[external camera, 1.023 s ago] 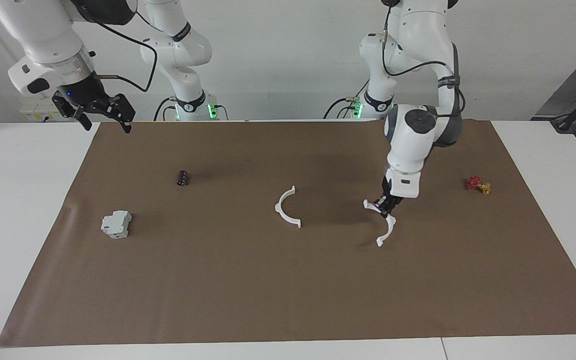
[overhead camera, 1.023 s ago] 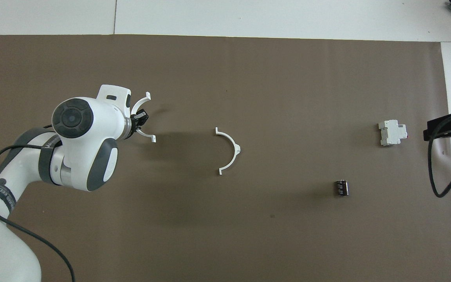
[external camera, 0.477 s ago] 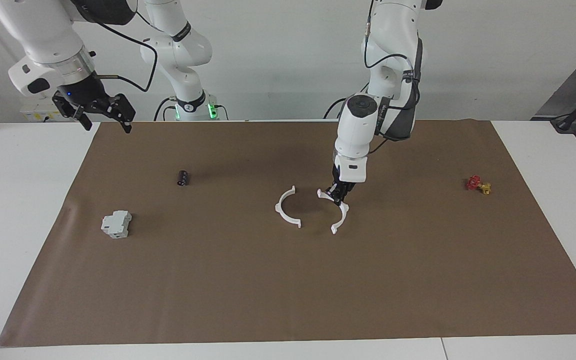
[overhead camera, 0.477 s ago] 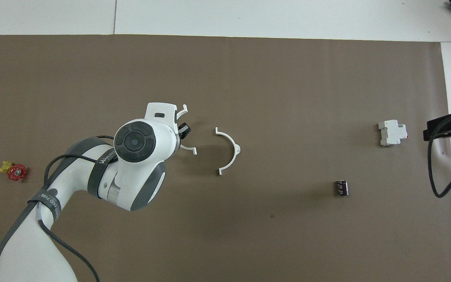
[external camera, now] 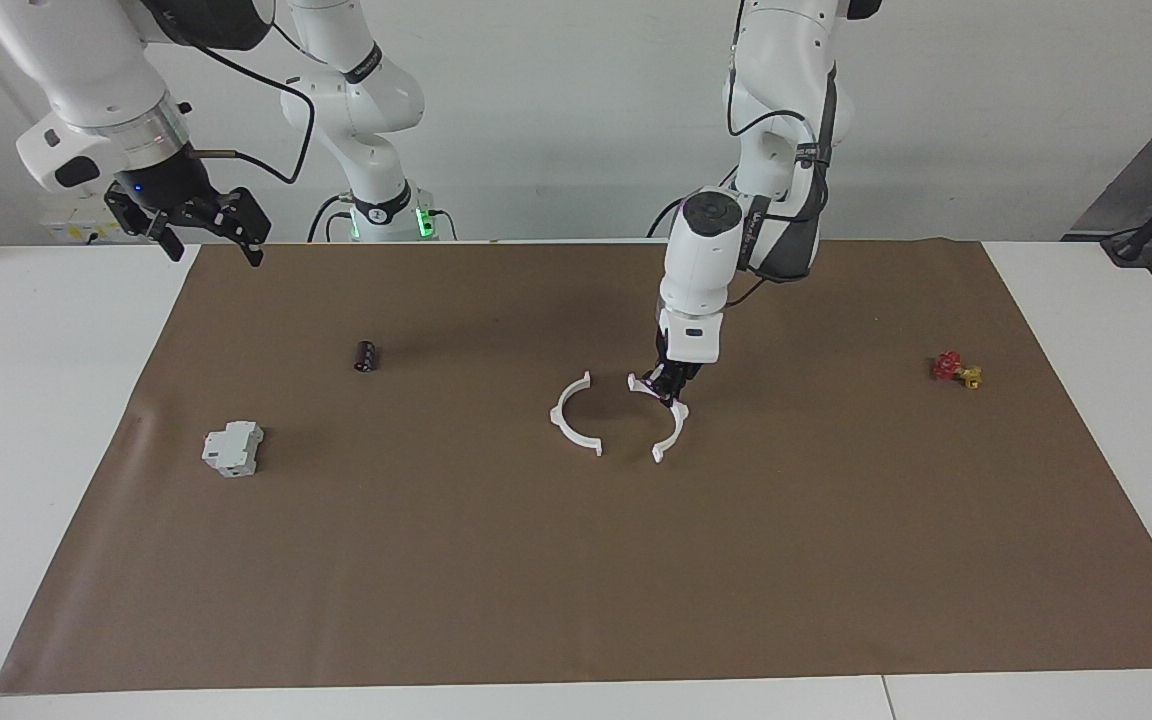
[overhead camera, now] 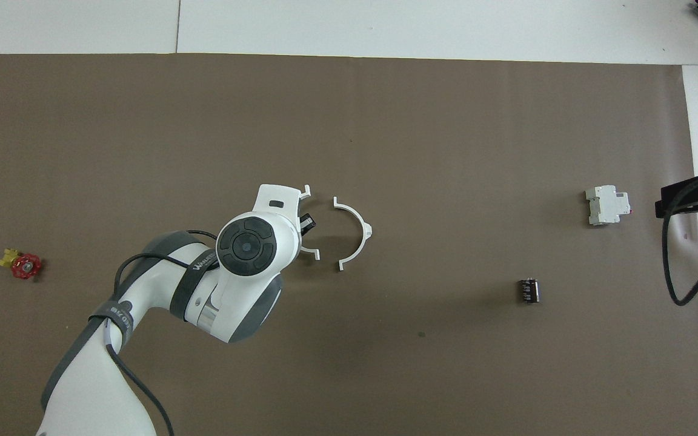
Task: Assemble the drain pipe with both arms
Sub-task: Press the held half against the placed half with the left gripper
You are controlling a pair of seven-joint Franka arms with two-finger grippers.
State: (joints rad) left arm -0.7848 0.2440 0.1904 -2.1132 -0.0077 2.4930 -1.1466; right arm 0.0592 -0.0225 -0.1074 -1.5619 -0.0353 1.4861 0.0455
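One white half-ring of the drain pipe is pinched in the left gripper, whose fingers are clamped on the upper part of its arc; it sits low over the middle of the brown mat, and whether its lower tab touches the mat cannot be told. Its open side faces the second half-ring, which lies flat on the mat just beside the left gripper, toward the right arm's end, open side turned back to the held piece. The tabs of the two halves are near each other but apart, with a gap showing in both views.

Well away from the left gripper, toward the left arm's end of the table, lies a small red-and-yellow valve. Toward the right arm's end lie a small black cylinder and a grey-white boxy block.

The right gripper waits with its fingers spread wide and nothing between them, raised over the mat's edge at the right arm's end, far from the half-rings
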